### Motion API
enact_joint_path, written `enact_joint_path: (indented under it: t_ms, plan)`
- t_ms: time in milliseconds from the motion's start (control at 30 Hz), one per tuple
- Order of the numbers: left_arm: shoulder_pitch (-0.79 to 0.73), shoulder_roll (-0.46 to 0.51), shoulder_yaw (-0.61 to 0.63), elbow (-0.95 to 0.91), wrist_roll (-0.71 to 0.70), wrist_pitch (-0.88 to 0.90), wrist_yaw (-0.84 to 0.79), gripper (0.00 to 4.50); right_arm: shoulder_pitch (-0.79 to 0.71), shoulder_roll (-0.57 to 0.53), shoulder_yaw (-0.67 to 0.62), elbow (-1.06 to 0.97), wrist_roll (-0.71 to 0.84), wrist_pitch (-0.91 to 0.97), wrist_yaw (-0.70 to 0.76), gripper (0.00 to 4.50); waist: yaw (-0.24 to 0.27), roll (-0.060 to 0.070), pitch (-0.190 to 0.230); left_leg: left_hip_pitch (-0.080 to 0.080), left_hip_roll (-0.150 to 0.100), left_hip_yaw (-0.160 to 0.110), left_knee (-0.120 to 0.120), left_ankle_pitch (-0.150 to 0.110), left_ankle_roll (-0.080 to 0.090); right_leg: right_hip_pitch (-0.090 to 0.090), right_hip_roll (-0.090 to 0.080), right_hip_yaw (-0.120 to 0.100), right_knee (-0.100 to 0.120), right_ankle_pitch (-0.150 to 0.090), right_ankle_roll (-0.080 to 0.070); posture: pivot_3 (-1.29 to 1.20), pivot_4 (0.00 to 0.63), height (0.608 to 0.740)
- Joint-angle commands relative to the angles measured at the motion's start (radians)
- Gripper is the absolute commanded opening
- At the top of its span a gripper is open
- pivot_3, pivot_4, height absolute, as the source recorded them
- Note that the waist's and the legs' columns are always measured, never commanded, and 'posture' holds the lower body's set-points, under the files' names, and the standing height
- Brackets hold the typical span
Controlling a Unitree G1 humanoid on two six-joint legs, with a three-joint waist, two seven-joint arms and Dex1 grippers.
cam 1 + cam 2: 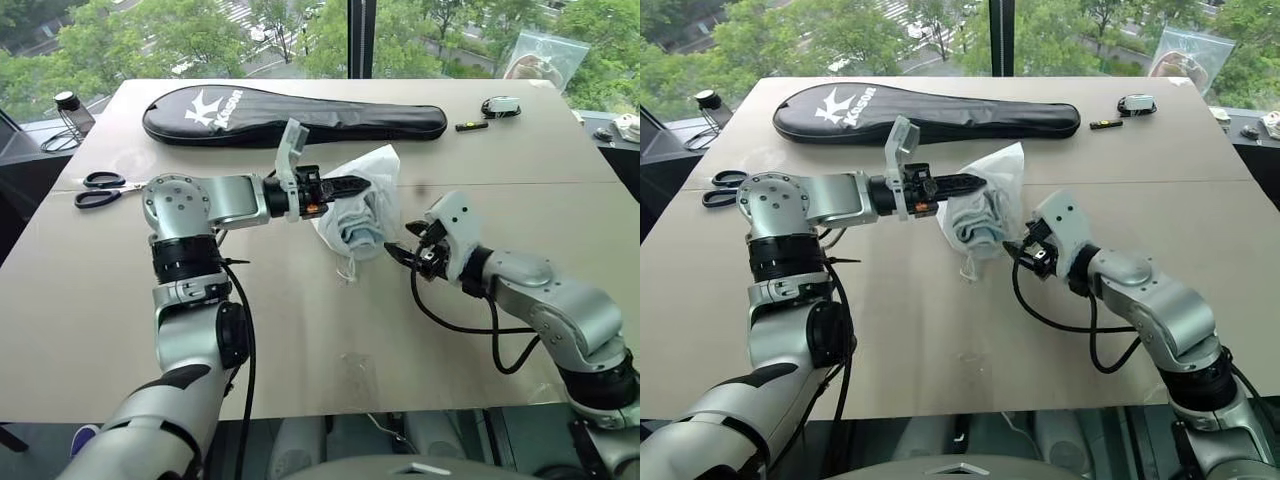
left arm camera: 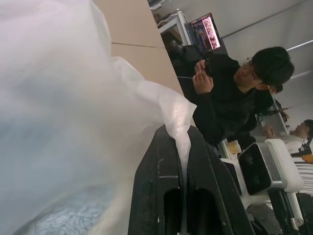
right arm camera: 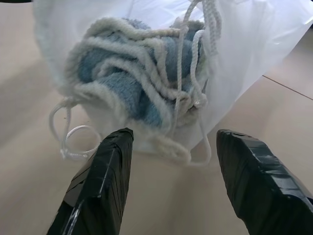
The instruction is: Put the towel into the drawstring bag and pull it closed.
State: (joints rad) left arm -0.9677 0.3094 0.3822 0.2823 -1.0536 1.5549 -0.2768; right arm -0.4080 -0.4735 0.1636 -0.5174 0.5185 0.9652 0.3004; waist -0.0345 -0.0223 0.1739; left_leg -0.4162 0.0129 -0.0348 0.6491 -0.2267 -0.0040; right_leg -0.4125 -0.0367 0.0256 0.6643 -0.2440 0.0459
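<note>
My left jaws (image 1: 352,184) are pinched closed on a fold of the drawstring bag (image 1: 368,200), holding its translucent white film up off the tabletop (image 1: 300,330) near the middle, a little toward the far edge. In my left wrist view the thin film runs straight down between my two black fingers (image 2: 156,196). The towel (image 3: 132,83) sits inside the bag, its light-blue terry with pale fluffy edges bunched at the mouth, which faces my right arm. White cord loops (image 3: 71,139) hang out of the mouth and trail onto the tabletop. My right jaws (image 1: 405,255) stand open and hold nothing; they sit just beside the bag's mouth, with one finger (image 3: 105,181) to each side of the towel's bulge in my right wrist view and not touching it. Along the far edge lies a long black racket case (image 1: 290,118); a pair of black-handled scissors (image 1: 100,187) lies near the left edge. A clear plastic bag (image 1: 540,55) stands at the far right corner, with a small dark gadget (image 1: 500,106) close by. A person in dark clothing (image 2: 234,93) is visible beyond the tabletop in my left wrist view.
</note>
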Motion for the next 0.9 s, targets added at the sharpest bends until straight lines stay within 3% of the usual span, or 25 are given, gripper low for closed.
enact_joint_path:
  t_ms: [33,167,433,533,767,900]
  plan:
    - [-0.002,0.002,-0.015,-0.057,0.004,-0.015,-0.035,0.0,-0.026,0.035,0.009,0.018,-0.035,-0.004,-0.019,2.9,0.0,0.0,0.0,0.0,0.0,0.0,0.0,0.0,0.0,0.0,0.0,0.0,0.0,0.0,0.0,0.0,0.15,0.74]
    - [0.003,0.0,-0.015,-0.066,0.011,-0.015,-0.042,0.0,-0.033,0.023,0.041,0.038,-0.092,-0.02,-0.01,2.9,0.0,0.0,0.0,0.0,0.0,0.0,0.0,0.0,0.0,0.0,0.0,0.0,0.0,0.0,0.0,0.0,0.15,0.74]
    - [0.021,0.006,-0.023,-0.081,0.028,-0.023,-0.067,0.0,-0.005,0.184,-0.148,0.068,0.064,0.04,-0.003,2.9,0.0,0.0,0.0,0.0,0.0,0.0,0.0,0.0,0.0,0.0,0.0,0.0,0.0,0.0,0.0,0.0,0.15,0.74]
    - [0.02,0.006,-0.026,-0.077,0.034,-0.03,-0.075,0.0,0.006,0.195,-0.193,0.079,0.108,0.059,0.019,2.9,0.0,0.0,0.0,0.0,0.0,0.0,0.0,0.0,0.0,0.0,0.0,0.0,0.0,0.0,0.0,0.0,0.15,0.74]
    - [0.018,0.001,-0.032,-0.072,0.052,-0.043,-0.094,0.0,0.006,0.135,-0.161,0.121,0.029,0.03,0.006,2.9,-0.002,0.0,0.0,0.0,0.0,0.0,0.0,0.0,0.0,0.0,0.0,0.0,0.0,0.0,0.0,0.0,0.15,0.74]
    - [0.022,-0.002,-0.036,-0.077,0.067,-0.054,-0.1,0.0,-0.004,0.154,-0.109,0.144,-0.051,-0.005,-0.036,2.9,-0.004,0.0,0.0,0.0,0.0,0.0,0.0,0.0,0.0,0.0,0.0,0.0,0.0,0.0,0.0,0.0,0.15,0.74]
